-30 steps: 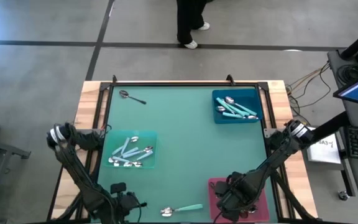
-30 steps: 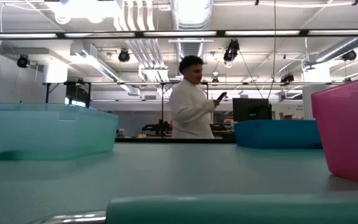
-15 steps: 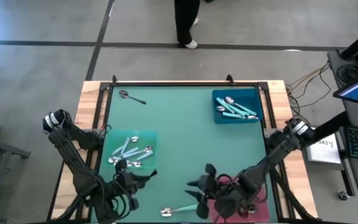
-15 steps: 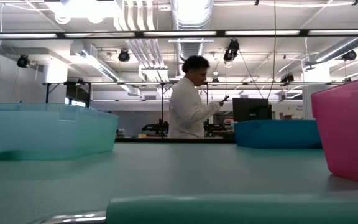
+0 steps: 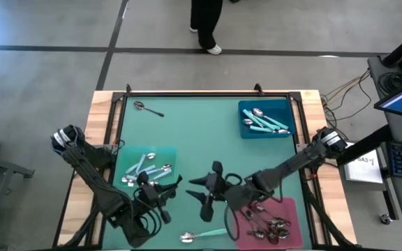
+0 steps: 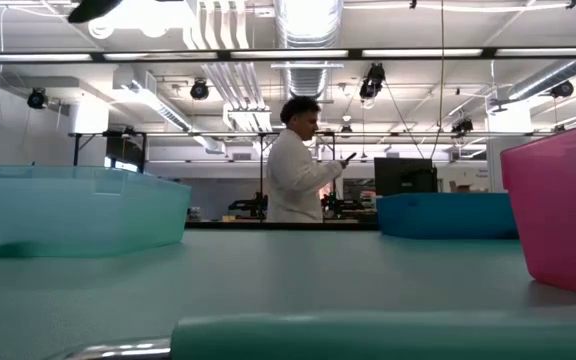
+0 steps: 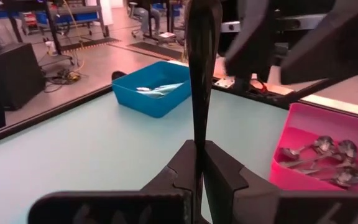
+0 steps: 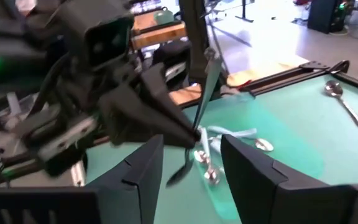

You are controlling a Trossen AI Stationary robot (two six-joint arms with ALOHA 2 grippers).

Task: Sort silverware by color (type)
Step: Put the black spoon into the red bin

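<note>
A teal-handled spoon (image 5: 204, 235) lies flat on the mat near the near edge, and its handle (image 6: 368, 335) fills the low view's bottom. An all-metal spoon (image 5: 147, 108) lies at the far left corner. Pale-blue-handled spoons (image 5: 145, 171) lie in the pale tray, teal ones (image 5: 264, 122) in the blue tray, and metal ones (image 5: 264, 224) in the pink tray. My left gripper (image 5: 172, 184) is shut and hovers just right of the pale tray. My right gripper (image 5: 199, 193) is open and faces it at mid-table, above the mat. The left one holds a spoon; the right one holds nothing.
The pale tray (image 5: 166, 155) sits left of centre, the blue tray (image 5: 243, 108) at the far right, and the pink tray (image 5: 292, 206) at the near right. The two grippers stand close together. Open mat stretches across the far middle. A person in a white coat (image 6: 293, 165) stands beyond the table.
Both arms have come up from the near edge and swung toward the table's middle. The left gripper has moved up beside the pale tray. The right gripper has moved left off the pink tray, so that the tray's spoons show now. The person behind has stepped left.
</note>
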